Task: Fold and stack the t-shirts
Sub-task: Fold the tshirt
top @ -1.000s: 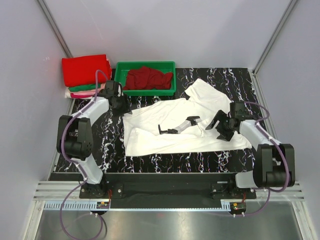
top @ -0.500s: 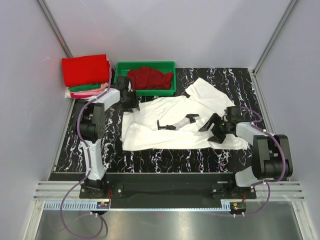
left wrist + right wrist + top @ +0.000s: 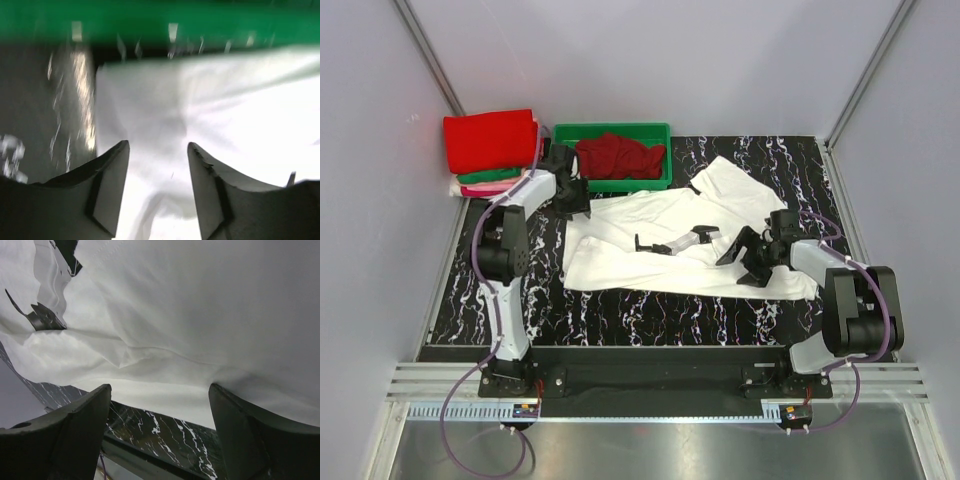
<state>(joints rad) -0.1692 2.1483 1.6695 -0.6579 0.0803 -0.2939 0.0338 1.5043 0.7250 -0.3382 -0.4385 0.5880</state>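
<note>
since the white t-shirt (image 3: 650, 265) lies open but rumpled across the middle of the tabletop (image 3: 650, 315), print up, the step in hand looks like taking its edges to flatten it for a first fold. nearest the bases, the right arm is doubled up by its mount, forearm reaching left and wrist pitched down, so the right gripper (image 3: 750, 257) sits low at the shirt's near right hem. its fingers (image 3: 82, 425) stand wide apart with hem and a strip of marbled tabletop between them, holding nothing. it should settle until one finger slips under the hem, then close on cloth only, not scrape the surface.

farther off, the left arm is stretched almost straight from its base. the left gripper (image 3: 570, 195) hangs over the shirt's far left corner, just in front of the green tray (image 3: 640, 184). its fingers (image 3: 110, 190) are partly spread over white cloth, not pinching it. it wants the true corner, not the bunched fold. both should then draw outward evenly.

beyond, a dark red shirt (image 3: 617, 155) lies heaped in the tray. a folded stack (image 3: 492, 140), red over green and pink, sits at the far left.
</note>
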